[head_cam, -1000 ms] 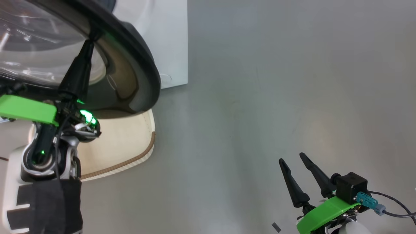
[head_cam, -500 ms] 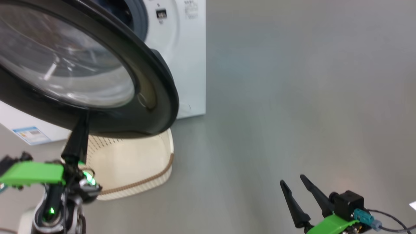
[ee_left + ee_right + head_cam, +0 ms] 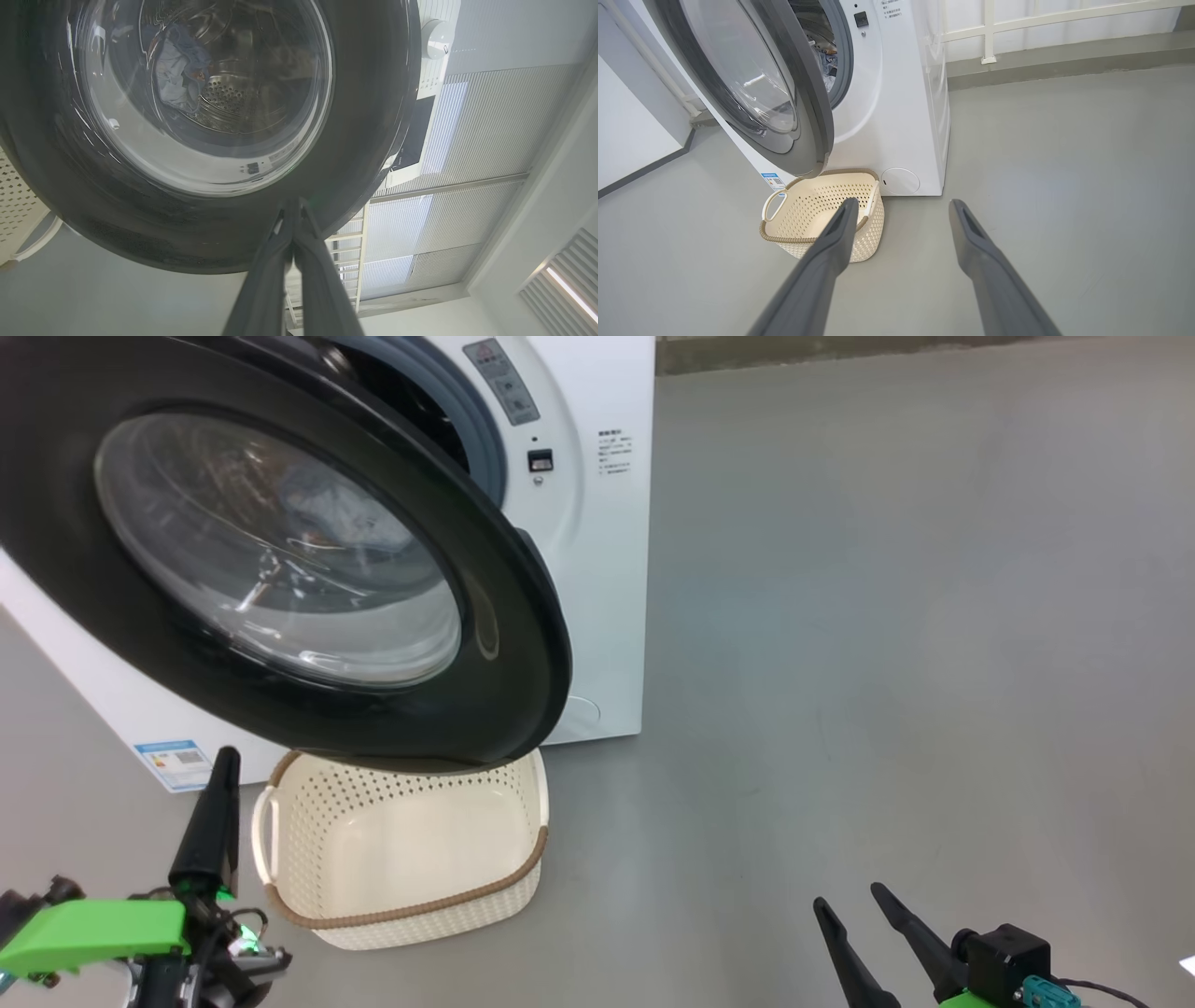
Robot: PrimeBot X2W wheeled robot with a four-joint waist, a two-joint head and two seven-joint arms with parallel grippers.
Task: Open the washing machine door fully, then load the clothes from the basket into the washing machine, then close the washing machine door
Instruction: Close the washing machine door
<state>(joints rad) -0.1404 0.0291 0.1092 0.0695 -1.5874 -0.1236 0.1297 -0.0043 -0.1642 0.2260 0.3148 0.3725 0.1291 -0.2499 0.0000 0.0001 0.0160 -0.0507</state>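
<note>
Loading looks done to me: the small cream perforated plastic basket (image 3: 420, 924) with the brown woven rim sits empty on the floor just right of the left tool (image 3: 224, 765), and the bundle of blue and pale clothes (image 3: 175, 77) shows through the glass, in the steel drum ahead of it. What's left is shutting the big round door (image 3: 280, 551) with the glossy black rim and bulging clear glass, hanging half open just above that tool's tip. Its 2 fingers are pressed together into 1 spike, holding nothing; can't tell if it touches the rim. The right tool (image 3: 850, 898) is spread wide and empty, with the white front-loading washing machine (image 3: 597, 569) well to its left. I'd push on the black rim near the free edge, not the glass, follow the swing's arc, and press until the latch catches, keeping the right tool clear.
</note>
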